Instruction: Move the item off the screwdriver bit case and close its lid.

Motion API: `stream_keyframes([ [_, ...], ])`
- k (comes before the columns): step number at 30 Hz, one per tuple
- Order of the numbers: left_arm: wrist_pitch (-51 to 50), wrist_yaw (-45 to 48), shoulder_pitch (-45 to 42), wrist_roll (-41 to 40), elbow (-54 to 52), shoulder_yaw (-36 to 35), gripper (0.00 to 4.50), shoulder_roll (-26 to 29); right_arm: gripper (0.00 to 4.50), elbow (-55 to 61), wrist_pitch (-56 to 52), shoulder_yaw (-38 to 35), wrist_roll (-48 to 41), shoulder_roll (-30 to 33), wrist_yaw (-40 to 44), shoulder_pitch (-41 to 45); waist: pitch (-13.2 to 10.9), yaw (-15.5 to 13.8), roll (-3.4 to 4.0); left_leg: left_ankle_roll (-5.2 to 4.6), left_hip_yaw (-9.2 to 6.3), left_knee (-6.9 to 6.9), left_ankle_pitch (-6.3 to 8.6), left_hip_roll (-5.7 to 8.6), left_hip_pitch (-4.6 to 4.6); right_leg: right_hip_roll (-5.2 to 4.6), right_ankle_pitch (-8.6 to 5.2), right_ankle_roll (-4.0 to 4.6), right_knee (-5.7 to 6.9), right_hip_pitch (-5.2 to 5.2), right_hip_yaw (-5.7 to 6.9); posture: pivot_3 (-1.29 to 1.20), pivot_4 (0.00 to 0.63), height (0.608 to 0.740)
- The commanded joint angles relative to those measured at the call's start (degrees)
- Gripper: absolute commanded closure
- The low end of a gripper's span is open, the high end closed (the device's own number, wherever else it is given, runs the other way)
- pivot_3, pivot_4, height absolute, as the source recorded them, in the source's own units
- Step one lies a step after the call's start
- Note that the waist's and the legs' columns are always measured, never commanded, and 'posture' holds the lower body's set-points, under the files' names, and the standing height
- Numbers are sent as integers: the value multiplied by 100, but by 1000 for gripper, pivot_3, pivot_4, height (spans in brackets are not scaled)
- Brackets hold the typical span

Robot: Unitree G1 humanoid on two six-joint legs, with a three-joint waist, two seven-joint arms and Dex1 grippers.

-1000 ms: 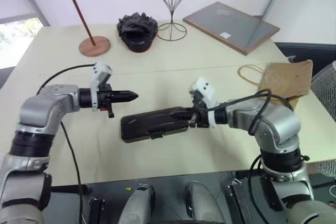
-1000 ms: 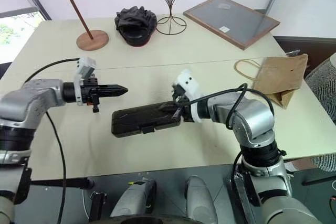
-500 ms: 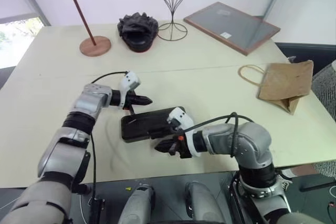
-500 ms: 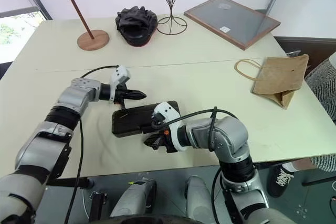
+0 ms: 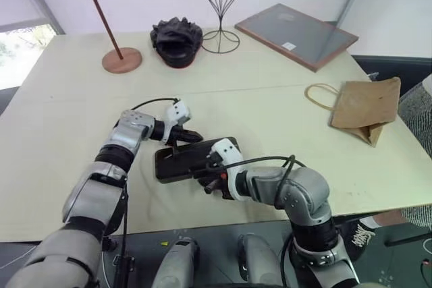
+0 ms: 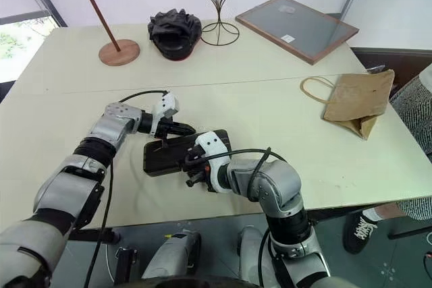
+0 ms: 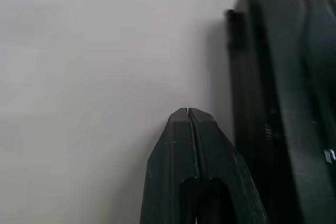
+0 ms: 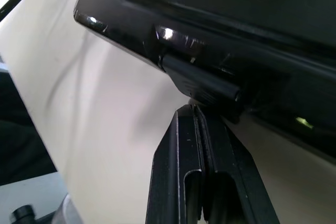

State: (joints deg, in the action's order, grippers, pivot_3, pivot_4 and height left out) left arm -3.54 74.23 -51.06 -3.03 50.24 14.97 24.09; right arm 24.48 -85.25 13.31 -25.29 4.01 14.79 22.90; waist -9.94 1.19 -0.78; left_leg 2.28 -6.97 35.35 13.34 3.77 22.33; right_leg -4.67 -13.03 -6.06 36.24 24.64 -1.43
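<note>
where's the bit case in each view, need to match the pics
Left eye view: flat dark plastic screwdriver bit case, lower centre, between both pincers.
Right eye view: lower centre, slightly further left.
Left wrist view: along the right edge.
Right wrist view: across the top.
Shared landmark: cream table.

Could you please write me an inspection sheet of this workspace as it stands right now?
Surface: pale table, a seam across it.
Job's things: screwdriver bit case lies flat with its lid down; paper bag lies apart near the table's right edge.
Clutter: wooden stand, black ruffled lump, wire stand, framed grey board, all at the far side.
Grippers: left gripper shut, beside the case's far edge; right gripper shut, tips at the latch tab on the near edge.
Cables: black cable loops over the right forearm.
Surroundings: white wall; a person's shoe by the right table edge.
</note>
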Motion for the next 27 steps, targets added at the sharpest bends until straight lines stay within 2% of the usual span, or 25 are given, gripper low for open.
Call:
stream_keyframes([
  [1, 168, 210, 275, 169, -240, 185, 4500, -96, 4464, 47, 504, 171, 391, 193, -306, 52, 2, 4, 1, 0, 0, 0, 0, 0, -3, 0, 0, 0, 0, -2, 0, 0, 150, 740],
  [9, 244, 452, 733, 339, -806, 428, 4500, -320, 4464, -107, 1247, 401, 605, 366, -451, 225, 23, 106, -3, -1, -10, -2, 0, -2, -11, 2, -1, -1, -1, -13, 5, 0, 150, 740],
  [15, -455, 477, 1057, 135, -1517, 420, 4500, -503, 4464, -290, 1495, 284, 659, 216, -603, 398, 54, 141, -1, -1, -22, -5, 1, -2, -17, 3, -2, 0, -1, -21, 10, 0, 150, 740],
  [20, -725, 519, 1433, 184, -2063, 496, 4500, -436, 4464, -370, 1556, 207, 696, 108, -667, 523, 68, 159, 6, -3, -37, -14, 2, -8, -33, 9, -2, 1, -1, -29, 9, 0, 150, 740],
  [24, -719, 450, 1540, 266, -2160, 478, 4500, -417, 4464, -320, 1477, 247, 654, 125, -599, 582, 71, 157, 6, -4, -36, -22, 3, -22, -59, 11, -4, 1, -5, -53, 9, 0, 150, 740],
  [27, -279, 133, 1264, 436, -1603, 245, 4500, -356, 4464, -35, 1032, 267, 365, 181, -354, 556, 71, 141, 6, -9, -36, -28, 6, -23, -83, 11, -7, -1, -12, -80, 10, 0, 150, 740],
])
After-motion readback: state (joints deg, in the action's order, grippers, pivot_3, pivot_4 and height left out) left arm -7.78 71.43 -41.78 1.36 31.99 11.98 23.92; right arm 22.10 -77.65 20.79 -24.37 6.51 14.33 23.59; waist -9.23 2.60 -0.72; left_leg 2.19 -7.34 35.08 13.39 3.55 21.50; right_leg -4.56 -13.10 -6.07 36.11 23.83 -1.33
